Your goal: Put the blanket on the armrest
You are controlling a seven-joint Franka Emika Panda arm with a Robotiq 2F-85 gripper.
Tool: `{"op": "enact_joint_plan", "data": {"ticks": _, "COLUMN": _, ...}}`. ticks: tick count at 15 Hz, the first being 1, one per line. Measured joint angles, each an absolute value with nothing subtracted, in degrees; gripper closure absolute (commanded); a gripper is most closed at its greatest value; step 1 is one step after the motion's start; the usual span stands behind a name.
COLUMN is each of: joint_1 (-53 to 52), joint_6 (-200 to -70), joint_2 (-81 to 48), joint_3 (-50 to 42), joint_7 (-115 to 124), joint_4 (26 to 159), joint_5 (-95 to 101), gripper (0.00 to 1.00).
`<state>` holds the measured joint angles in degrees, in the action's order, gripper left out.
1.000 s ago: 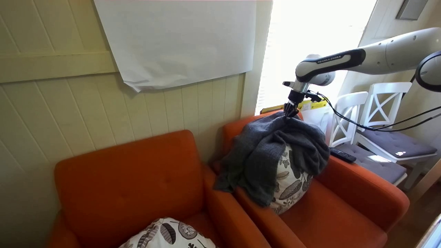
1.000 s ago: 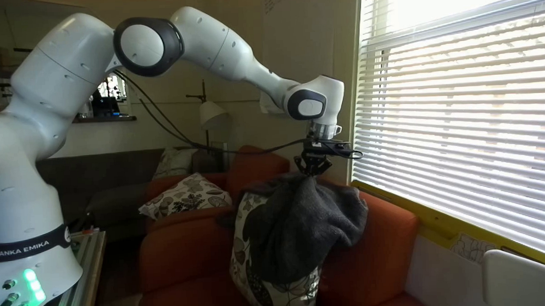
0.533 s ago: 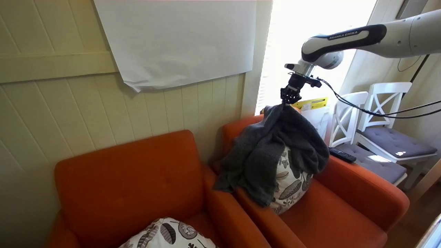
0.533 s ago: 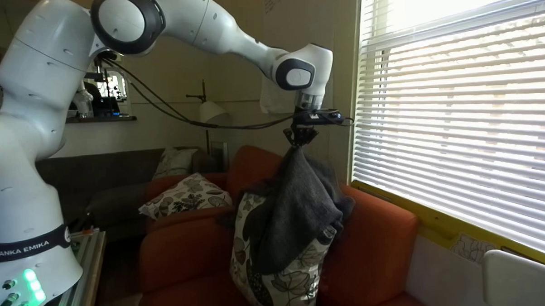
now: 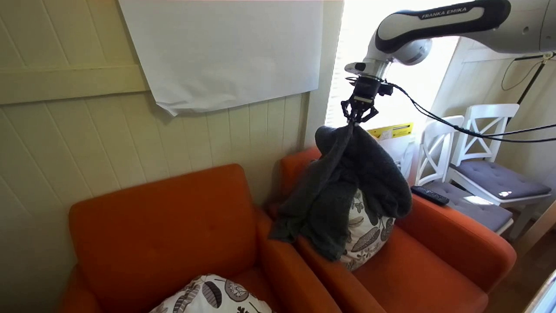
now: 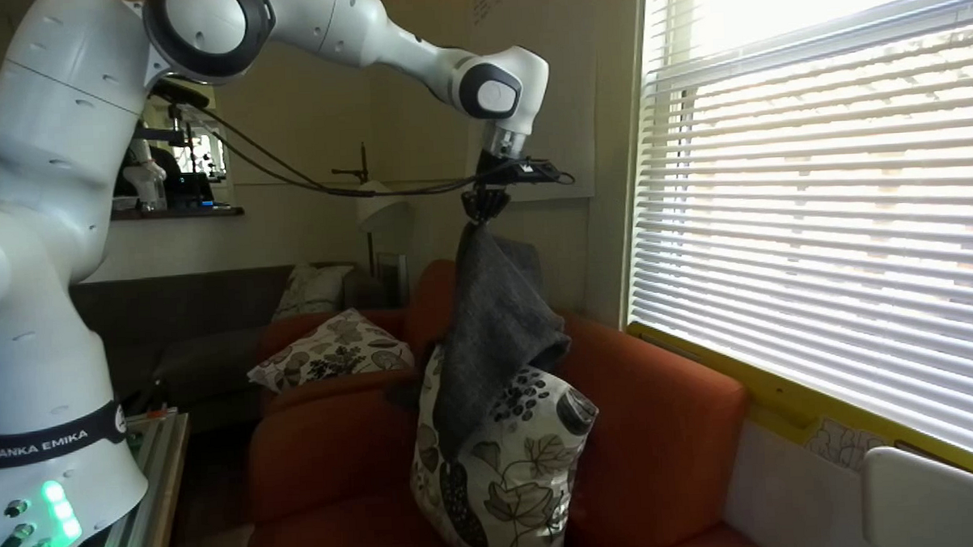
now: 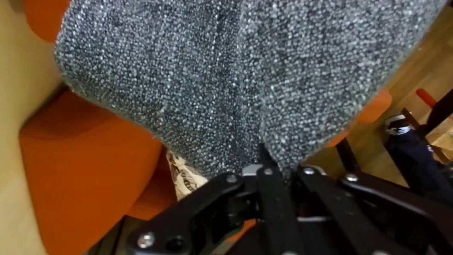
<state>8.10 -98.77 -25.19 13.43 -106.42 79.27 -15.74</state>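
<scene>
Raised since the earlier frame: end effector (image 5: 354, 123) and, with it, the upper part of the dark grey blanket (image 5: 334, 191). In an exterior view both have also shifted left in the frame, and more of the leaf-print cushion (image 6: 534, 470) shows beneath the cloth. Lower left edge of the blanket lies about where it lay.

End effector clenched on a pinch of blanket in both exterior views. Same in the wrist view: blanket fills the top of the frame and narrows to a point at the black fingers (image 7: 275, 209), below centre. It hangs tent-like from that pinch, lower folds draped over the leaf-print cushion, which leans in an orange armchair (image 5: 428, 269). Lower left corner overlaps the back of the paired armrests (image 5: 341, 282) near mid-frame; whether it bears on both, cannot tell.

Black remote control (image 5: 430, 195) on the right-hand armrest (image 5: 469, 234) of the same armchair. Second cushion (image 5: 213, 300) at the bottom edge, on the neighbouring armchair (image 5: 165, 226). White chairs (image 5: 493, 111) far right. Venetian blind (image 6: 826, 253), upper right.
</scene>
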Motion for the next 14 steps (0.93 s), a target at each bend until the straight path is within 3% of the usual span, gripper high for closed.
{"op": "enact_joint_plan", "data": {"ticks": 2, "joint_1": 5.6, "joint_6": -95.5, "joint_2": -25.2, "joint_3": 13.8, "joint_7": -108.9, "joint_4": 78.4, "joint_5": -15.7, "gripper": 0.93}}
{"op": "enact_joint_plan", "data": {"ticks": 6, "joint_1": 4.2, "joint_6": -95.2, "joint_2": -25.3, "joint_3": 12.4, "joint_7": -108.7, "joint_4": 78.4, "joint_5": -15.7, "gripper": 0.93}}
{"op": "enact_joint_plan", "data": {"ticks": 7, "joint_1": 4.4, "joint_6": -95.2, "joint_2": -25.3, "joint_3": 12.1, "joint_7": -108.8, "joint_4": 78.4, "joint_5": -15.7, "gripper": 0.98}}
{"op": "enact_joint_plan", "data": {"ticks": 14, "joint_1": 2.4, "joint_6": -94.9, "joint_2": -26.1, "joint_3": 14.1, "joint_7": -113.1, "joint_4": 76.6, "joint_5": -20.0, "gripper": 0.98}}
